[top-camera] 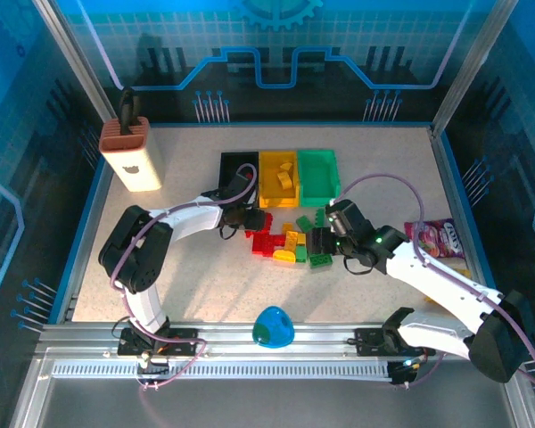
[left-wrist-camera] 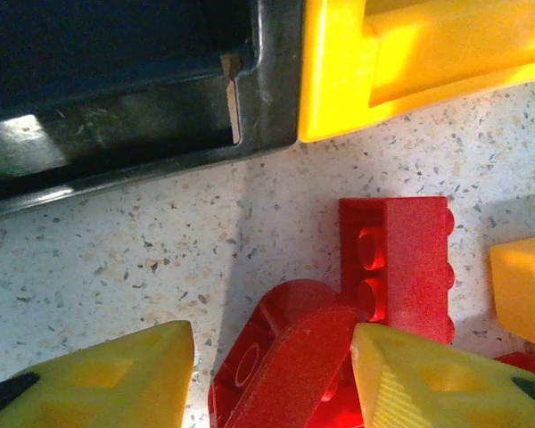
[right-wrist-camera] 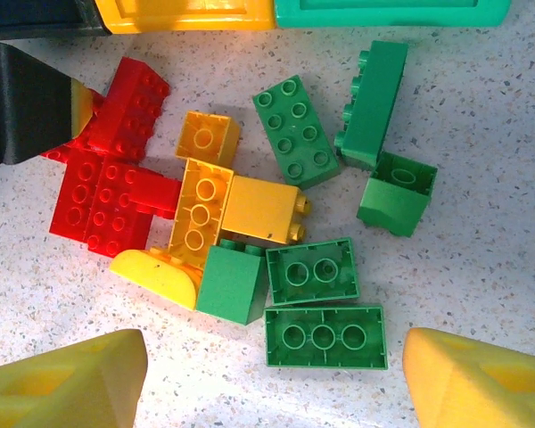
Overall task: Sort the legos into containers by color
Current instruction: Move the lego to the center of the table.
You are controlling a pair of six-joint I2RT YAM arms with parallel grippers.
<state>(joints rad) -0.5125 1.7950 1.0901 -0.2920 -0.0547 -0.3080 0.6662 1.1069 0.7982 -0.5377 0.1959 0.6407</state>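
Three bins stand joined in a row at mid-table: black bin (top-camera: 236, 165), yellow bin (top-camera: 276, 159), green bin (top-camera: 318, 174). We see a few yellow bricks (top-camera: 283, 176) already inside the yellow bin. Most of the legos (top-camera: 290, 242) lie in a loose pile on the table (top-camera: 205, 276) just in front of the bins, btwn the two grippers.

L gripper (left-wrist-camera: 267, 388) is low over the pile's red end, near the black bin's front corner. Its jaws are apart and straddle a red rounded brick (left-wrist-camera: 281, 352). One finger (left-wrist-camera: 428, 383) touches it, while a sliver of table shows btwn the other finger and the brick, so we see no clamp on it. A red upright brick (left-wrist-camera: 401, 267) sits just behind, touching the rounded one.

R gripper (right-wrist-camera: 272, 382) hovers over the green end w/ jaws spread wide and nothing held. Just ahead of its fingertips lies a green three-stud brick (right-wrist-camera: 325, 336). A green two-stud brick (right-wrist-camera: 312, 270) sits right against it, w/ a green cube (right-wrist-camera: 232, 283) beside that. A yellow three-stud brick (right-wrist-camera: 201, 214) lies btwn the reds and greens.

Off-task: a knife block (top-camera: 131, 152) stands at far left, and a snack packet (top-camera: 437, 239) lies by the R arm.
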